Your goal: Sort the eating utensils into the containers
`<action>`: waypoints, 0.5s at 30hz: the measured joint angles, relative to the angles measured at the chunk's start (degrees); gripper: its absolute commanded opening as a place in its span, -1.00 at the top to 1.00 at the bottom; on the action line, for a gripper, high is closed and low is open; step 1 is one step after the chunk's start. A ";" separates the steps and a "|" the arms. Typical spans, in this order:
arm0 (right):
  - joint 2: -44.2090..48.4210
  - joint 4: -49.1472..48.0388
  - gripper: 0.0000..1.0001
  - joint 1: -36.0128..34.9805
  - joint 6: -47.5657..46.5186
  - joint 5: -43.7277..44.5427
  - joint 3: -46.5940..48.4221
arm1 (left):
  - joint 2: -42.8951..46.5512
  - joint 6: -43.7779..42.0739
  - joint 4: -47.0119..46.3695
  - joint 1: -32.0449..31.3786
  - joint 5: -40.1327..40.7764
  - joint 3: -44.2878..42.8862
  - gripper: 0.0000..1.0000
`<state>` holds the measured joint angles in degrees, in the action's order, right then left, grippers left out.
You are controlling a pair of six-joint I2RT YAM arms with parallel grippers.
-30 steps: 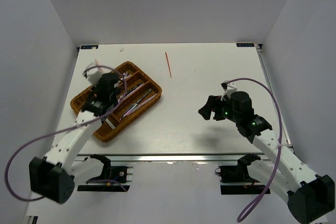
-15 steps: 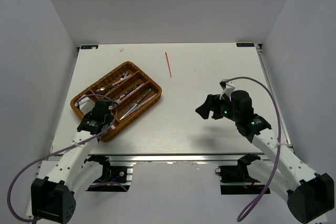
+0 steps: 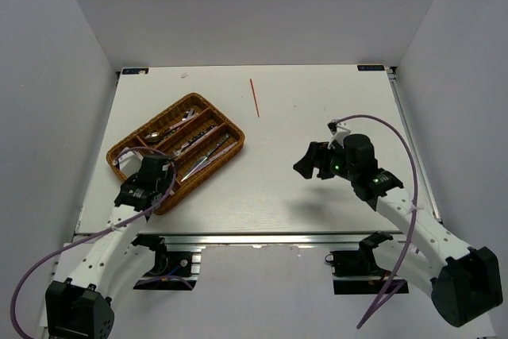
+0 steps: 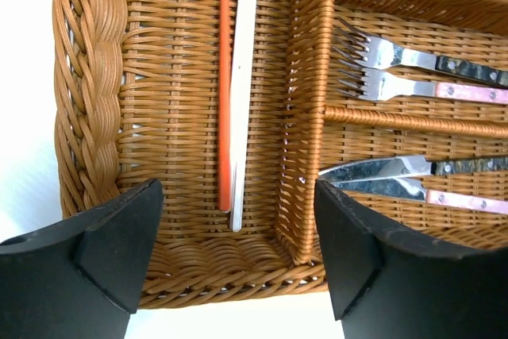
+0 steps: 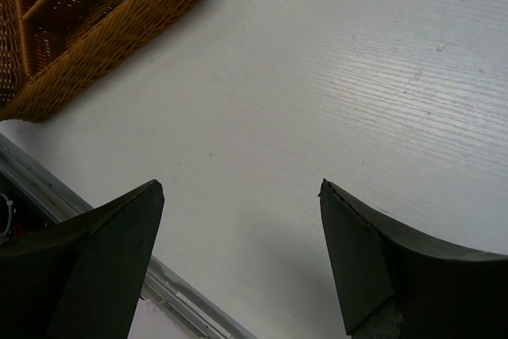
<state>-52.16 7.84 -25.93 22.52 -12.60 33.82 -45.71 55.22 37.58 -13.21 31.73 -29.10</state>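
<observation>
Left gripper has backed off to the near end of the tray, jaws spread, empty.
One red chopstick lies well ahead of the spread right gripper; fetching it looks next.

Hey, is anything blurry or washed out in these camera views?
Left wrist: brown woven wicker tray sharp, left gripper's black fingers soft, white table blown out. Right wrist: table grain crisp, right gripper's fingers shadowed. Top external: even light, faint shadow beneath the right arm.
</observation>
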 measured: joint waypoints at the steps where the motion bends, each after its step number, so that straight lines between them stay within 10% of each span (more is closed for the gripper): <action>1: -1.38 -0.79 -0.67 0.00 0.26 -0.04 0.00 | 0.22 -0.35 0.22 0.00 -0.22 -0.24 -0.76; 7: -20.37 -3.85 -0.60 -1.73 1.99 2.27 7.76 | 2.05 -7.69 -2.34 0.09 -6.99 -3.72 -0.96; 15: -62.18 2.84 -0.37 -8.26 1.18 16.17 51.95 | 2.71 -25.68 -5.99 -0.02 -22.73 -13.33 -0.96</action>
<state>-114.34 10.68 -34.20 23.70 3.57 85.78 -43.00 29.54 31.59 -13.23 8.99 -42.44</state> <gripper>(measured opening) 0.728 0.980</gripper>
